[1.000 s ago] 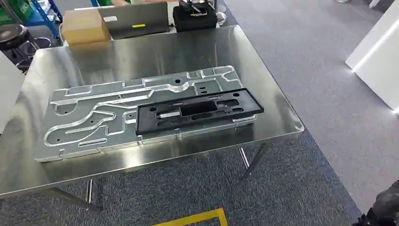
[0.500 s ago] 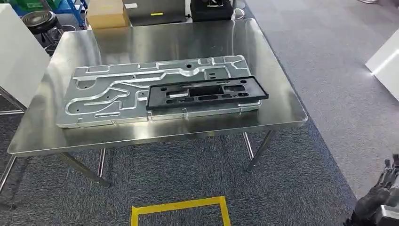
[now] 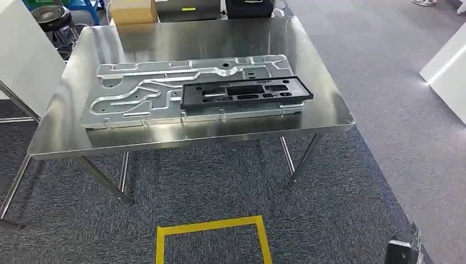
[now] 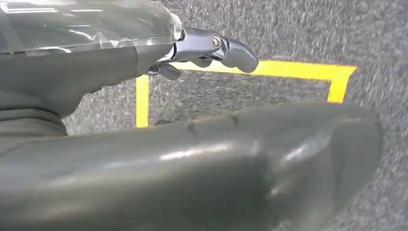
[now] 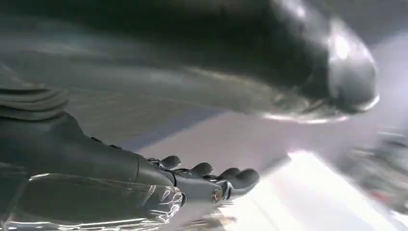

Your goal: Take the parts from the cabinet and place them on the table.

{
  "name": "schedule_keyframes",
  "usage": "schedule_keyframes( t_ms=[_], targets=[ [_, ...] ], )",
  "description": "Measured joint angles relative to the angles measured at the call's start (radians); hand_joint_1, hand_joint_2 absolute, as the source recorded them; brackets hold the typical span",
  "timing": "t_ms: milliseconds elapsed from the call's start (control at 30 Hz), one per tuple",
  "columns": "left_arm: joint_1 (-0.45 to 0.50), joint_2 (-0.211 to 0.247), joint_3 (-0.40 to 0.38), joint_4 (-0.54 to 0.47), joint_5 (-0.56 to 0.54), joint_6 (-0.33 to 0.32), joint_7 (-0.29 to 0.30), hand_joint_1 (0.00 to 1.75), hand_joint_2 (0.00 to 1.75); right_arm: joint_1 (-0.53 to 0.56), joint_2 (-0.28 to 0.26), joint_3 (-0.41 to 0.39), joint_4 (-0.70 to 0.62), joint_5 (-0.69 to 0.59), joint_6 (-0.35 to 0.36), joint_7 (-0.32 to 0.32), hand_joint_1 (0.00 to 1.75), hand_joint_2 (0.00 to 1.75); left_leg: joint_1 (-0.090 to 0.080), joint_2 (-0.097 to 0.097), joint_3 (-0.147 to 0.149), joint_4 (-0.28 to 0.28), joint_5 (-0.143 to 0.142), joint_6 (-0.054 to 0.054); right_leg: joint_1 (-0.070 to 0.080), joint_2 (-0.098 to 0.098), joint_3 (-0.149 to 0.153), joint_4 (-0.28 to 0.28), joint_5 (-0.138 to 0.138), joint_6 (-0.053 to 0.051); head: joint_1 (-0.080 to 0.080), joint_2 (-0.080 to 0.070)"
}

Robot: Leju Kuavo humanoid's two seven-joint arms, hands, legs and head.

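Our left hand (image 4: 207, 48) hangs at our side above grey carpet and a yellow tape square (image 4: 269, 70); its fingers lie apart and hold nothing. Our right hand (image 5: 202, 180) also hangs low, fingers extended and slightly apart, with nothing between them, against a blurred, bright background that we cannot read.

Out in front stands the steel tabletop (image 3: 324, 118), and on it lie two parts. One is a large, flat silver plate (image 3: 137, 96) with routed channels and holes, lying lengthwise across the middle. The other is a black frame (image 3: 247, 92), long and narrow with several cut-outs, resting on the plate's right half and reaching just past its right edge.

We judge the silver plate to be machined metal: stiff, fairly heavy for its thinness, smooth and slippery, best taken with both hands at its two short ends. The black frame looks like moulded plastic, light and a little flexible along its length; the long rails beside a cut-out give a sure hold.

Beyond the far edge we count one cardboard box (image 3: 132, 10) and two dark cases (image 3: 247, 7). The cabinet is not something we can place here.
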State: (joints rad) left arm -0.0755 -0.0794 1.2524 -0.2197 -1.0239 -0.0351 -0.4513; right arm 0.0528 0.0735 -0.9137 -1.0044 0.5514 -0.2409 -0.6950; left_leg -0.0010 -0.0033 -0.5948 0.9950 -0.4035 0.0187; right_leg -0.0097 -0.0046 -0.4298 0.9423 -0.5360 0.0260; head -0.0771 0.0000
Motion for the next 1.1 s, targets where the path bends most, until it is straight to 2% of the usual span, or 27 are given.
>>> schedule_keyframes(
  t_ms=[100,133,167,200,233,267,300,333,367,400,433,500,600,633,667,700,733,767,800,833,867,900,933,967,1000,1033,1100],
  targets=[
    [0.001,-0.001,0.0,0.0,-0.005,0.003,0.001,0.0,0.0,-0.031,-0.036,-0.042,0.276,0.118,-0.106,0.08,0.0,0.0,0.009,0.0,-0.003,-0.008,0.024,-0.021,0.012,0.0,-0.014,0.008,0.021,-0.016,0.0,0.0],
    [0.003,-0.001,0.001,0.0,-0.009,0.003,0.002,0.0,0.0,-0.037,-0.045,-0.045,0.362,0.166,-0.122,0.143,0.0,0.0,0.008,0.001,-0.008,0.0,0.02,-0.028,-0.003,-0.003,-0.021,-0.004,0.038,-0.027,0.0,0.0],
    [0.003,0.0,0.001,0.0,-0.01,0.003,0.001,0.0,0.0,-0.044,-0.046,-0.045,0.42,0.198,-0.128,0.21,0.0,0.0,0.009,0.0,-0.02,0.023,-0.022,-0.031,0.002,-0.006,-0.033,-0.003,0.048,-0.033,0.0,0.0],
    [0.003,-0.001,0.001,0.0,-0.01,0.003,0.002,0.0,0.0,-0.05,-0.046,-0.045,0.475,0.226,-0.13,0.288,0.0,0.0,0.012,0.0,-0.037,0.079,-0.089,-0.033,0.003,-0.008,-0.047,-0.001,0.058,-0.043,0.0,0.0],
    [0.002,-0.001,0.001,0.0,-0.011,0.003,0.002,0.0,0.0,-0.053,-0.046,-0.045,0.522,0.243,-0.127,0.349,0.0,0.0,0.012,0.0,-0.057,0.154,-0.152,-0.035,0.005,-0.008,-0.063,0.001,0.068,-0.043,0.0,0.0],
    [0.002,-0.002,0.001,0.0,-0.013,0.002,0.002,0.0,0.0,-0.055,-0.044,-0.045,0.571,0.256,-0.118,0.408,0.0,0.0,0.012,0.0,-0.073,0.231,-0.198,-0.039,0.007,-0.01,-0.078,0.003,0.079,-0.044,0.0,0.0],
    [0.003,-0.002,0.001,0.0,-0.016,0.0,0.002,0.0,0.0,-0.057,-0.043,-0.045,0.605,0.264,-0.105,0.454,0.0,0.0,0.012,0.0,-0.08,0.29,-0.214,-0.042,0.008,-0.012,-0.096,0.009,0.089,-0.044,0.0,0.0],
    [0.003,-0.003,0.001,0.0,-0.021,0.0,0.002,0.0,0.0,-0.058,-0.04,-0.045,0.634,0.27,-0.09,0.495,0.0,0.0,0.012,0.0,-0.071,0.309,-0.198,-0.043,0.009,-0.012,-0.116,0.017,0.098,-0.043,0.0,0.0],
    [0.003,-0.003,0.0,0.0,-0.026,-0.003,0.002,0.0,0.0,-0.061,-0.039,-0.045,0.66,0.276,-0.069,0.537,0.0,0.0,0.012,0.0,-0.041,0.287,-0.16,-0.043,0.008,-0.012,-0.136,0.027,0.106,-0.042,0.0,0.0],
    [0.002,-0.003,0.0,0.0,-0.033,-0.006,0.002,0.0,0.0,-0.065,-0.038,-0.045,0.68,0.279,-0.046,0.575,0.0,0.0,0.012,0.0,0.007,0.229,-0.119,-0.042,0.008,-0.012,-0.156,0.038,0.112,-0.039,0.0,0.0],
    [0.0,-0.003,-0.002,0.0,-0.037,-0.01,0.002,0.0,0.0,-0.067,-0.036,-0.045,0.699,0.283,-0.021,0.611,0.0,0.0,0.012,0.0,0.066,0.15,-0.096,-0.039,0.008,-0.012,-0.174,0.049,0.117,-0.037,0.0,0.0],
    [-0.008,-0.002,-0.005,0.0,-0.044,-0.015,0.002,0.0,0.0,-0.072,-0.029,-0.045,0.728,0.296,0.034,0.659,0.0,0.0,0.004,0.0,0.173,-0.017,-0.151,-0.028,0.012,-0.011,-0.196,0.072,0.127,-0.026,0.0,0.0],
    [-0.008,-0.002,-0.005,0.0,-0.046,-0.018,0.002,0.0,0.0,-0.082,-0.022,-0.042,0.754,0.317,0.087,0.684,0.0,0.0,0.001,0.001,0.152,-0.009,-0.141,-0.005,0.006,-0.012,-0.197,0.066,0.153,-0.01,0.0,0.0],
    [-0.007,-0.002,-0.005,0.0,-0.046,-0.018,0.003,0.0,0.0,-0.08,-0.022,-0.04,0.759,0.32,0.093,0.684,0.0,0.0,0.004,0.002,0.145,-0.017,-0.126,0.004,0.012,-0.011,-0.2,0.063,0.164,-0.002,0.0,0.0],
    [-0.011,-0.004,-0.006,0.0,-0.046,-0.018,0.003,0.0,0.0,-0.082,-0.02,-0.037,0.766,0.322,0.105,0.682,0.0,0.0,0.009,0.01,0.131,-0.019,-0.108,0.014,0.005,-0.002,-0.212,0.084,0.121,0.002,0.0,0.0],
    [-0.012,-0.003,-0.006,0.0,-0.047,-0.018,0.003,0.0,0.0,-0.084,-0.017,-0.036,0.771,0.325,0.116,0.678,0.0,0.0,0.01,0.009,0.117,-0.019,-0.096,0.023,0.003,-0.001,-0.226,0.122,0.059,0.004,0.0,0.0],
    [-0.011,-0.003,-0.006,0.0,-0.051,-0.018,0.004,0.0,0.0,-0.084,-0.016,-0.036,0.774,0.325,0.123,0.668,0.0,0.0,0.01,0.009,0.1,-0.019,-0.084,0.023,-0.001,0.0,-0.243,0.19,-0.011,0.009,0.0,0.0],
    [-0.01,-0.003,-0.006,0.0,-0.052,-0.018,0.004,0.0,0.0,-0.086,-0.015,-0.036,0.776,0.325,0.126,0.657,0.0,0.0,0.009,0.009,0.084,-0.019,-0.071,0.022,-0.003,0.0,-0.26,0.267,-0.064,0.014,0.0,0.0],
    [-0.01,-0.003,-0.006,0.0,-0.052,-0.018,0.005,0.0,0.0,-0.087,-0.015,-0.036,0.777,0.325,0.131,0.652,0.0,0.0,0.009,0.01,0.066,-0.017,-0.058,0.02,-0.005,0.0,-0.269,0.333,-0.088,0.018,0.0,0.0],
    [-0.01,-0.003,-0.006,0.0,-0.053,-0.018,0.006,0.0,0.0,-0.089,-0.015,-0.035,0.778,0.325,0.136,0.647,0.0,0.0,0.009,0.01,0.052,-0.015,-0.047,0.017,-0.007,0.0,-0.266,0.369,-0.078,0.021,0.0,0.0],
    [-0.011,-0.003,-0.006,0.0,-0.053,-0.018,0.008,0.0,0.0,-0.09,-0.015,-0.034,0.781,0.327,0.137,0.64,0.0,0.0,0.01,0.011,0.034,-0.012,-0.034,0.015,-0.009,0.0,-0.244,0.367,-0.042,0.023,0.0,0.0],
    [-0.011,-0.003,-0.006,0.0,-0.055,-0.018,0.01,0.0,0.0,-0.091,-0.015,-0.032,0.781,0.328,0.138,0.634,0.0,0.0,0.011,0.011,0.016,-0.008,-0.024,0.011,-0.012,0.0,-0.202,0.327,0.0,0.024,0.0,0.0],
    [-0.01,-0.003,-0.006,0.0,-0.057,-0.017,0.014,0.0,0.0,-0.092,-0.015,-0.03,0.782,0.33,0.143,0.625,0.0,0.0,0.012,0.011,0.001,-0.004,-0.016,0.007,-0.014,0.0,-0.145,0.255,0.028,0.023,0.0,0.0],
    [-0.011,-0.003,-0.007,0.0,-0.06,-0.016,0.017,0.0,0.0,-0.095,-0.015,-0.029,0.782,0.332,0.151,0.613,0.0,0.0,0.012,0.011,-0.01,0.002,-0.008,0.003,-0.015,0.001,-0.076,0.164,0.029,0.021,0.0,0.0],
    [-0.011,-0.003,-0.008,0.0,-0.061,-0.014,0.019,0.0,0.0,-0.1,-0.015,-0.027,0.782,0.334,0.158,0.603,0.0,0.0,0.008,0.01,-0.019,0.009,-0.001,-0.004,-0.009,0.004,0.003,0.063,0.005,0.016,0.0,0.0],
    [-0.011,-0.003,-0.009,0.0,-0.062,-0.013,0.019,0.0,0.0,-0.104,-0.015,-0.025,0.783,0.336,0.162,0.597,0.0,0.0,0.008,0.011,-0.025,0.012,0.007,-0.012,-0.008,0.006,0.02,0.013,-0.018,0.008,0.0,0.0],
    [-0.012,-0.003,-0.01,0.0,-0.063,-0.01,0.02,0.0,0.0,-0.107,-0.015,-0.022,0.786,0.34,0.171,0.587,0.0,0.0,0.012,0.012,-0.032,0.008,0.029,-0.026,0.0,0.006,0.002,0.02,-0.011,-0.006,0.0,0.0]
  ],
)
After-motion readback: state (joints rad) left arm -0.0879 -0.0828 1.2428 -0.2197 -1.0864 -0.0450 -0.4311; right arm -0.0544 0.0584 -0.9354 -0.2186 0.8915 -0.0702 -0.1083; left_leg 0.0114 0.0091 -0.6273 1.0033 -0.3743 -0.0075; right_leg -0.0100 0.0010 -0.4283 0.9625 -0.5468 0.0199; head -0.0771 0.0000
